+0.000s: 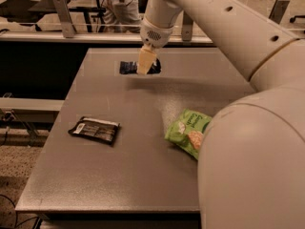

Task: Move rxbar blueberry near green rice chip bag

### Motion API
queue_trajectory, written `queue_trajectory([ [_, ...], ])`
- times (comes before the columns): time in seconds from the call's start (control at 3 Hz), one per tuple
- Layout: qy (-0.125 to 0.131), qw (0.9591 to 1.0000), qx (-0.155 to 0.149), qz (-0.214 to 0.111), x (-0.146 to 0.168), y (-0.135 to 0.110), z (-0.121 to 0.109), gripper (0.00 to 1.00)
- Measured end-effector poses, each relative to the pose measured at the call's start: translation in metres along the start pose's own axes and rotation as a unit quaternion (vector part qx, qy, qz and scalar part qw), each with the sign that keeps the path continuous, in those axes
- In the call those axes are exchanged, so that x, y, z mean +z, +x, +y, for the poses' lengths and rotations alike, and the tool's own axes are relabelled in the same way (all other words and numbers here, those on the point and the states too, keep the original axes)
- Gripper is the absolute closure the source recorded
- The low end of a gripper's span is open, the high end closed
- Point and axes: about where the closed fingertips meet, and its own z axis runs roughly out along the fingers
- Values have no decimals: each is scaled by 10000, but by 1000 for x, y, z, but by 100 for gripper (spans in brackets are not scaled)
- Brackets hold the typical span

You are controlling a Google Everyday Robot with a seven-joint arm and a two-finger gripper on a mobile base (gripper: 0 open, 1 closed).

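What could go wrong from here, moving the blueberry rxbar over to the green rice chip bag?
1. The gripper is right at the rxbar blueberry, a thin flat wrapper near the table's far edge. It may slip free or get pushed farther away.
2. The green rice chip bag is partly hidden behind the robot's arm, so the drop spot is hard to judge and the bar may land on the bag.
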Motion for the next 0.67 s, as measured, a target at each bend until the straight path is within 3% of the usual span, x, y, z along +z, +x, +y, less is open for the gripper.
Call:
queue_trajectory([
  [0.67,131,9991,394,79,-42,40,29,100],
])
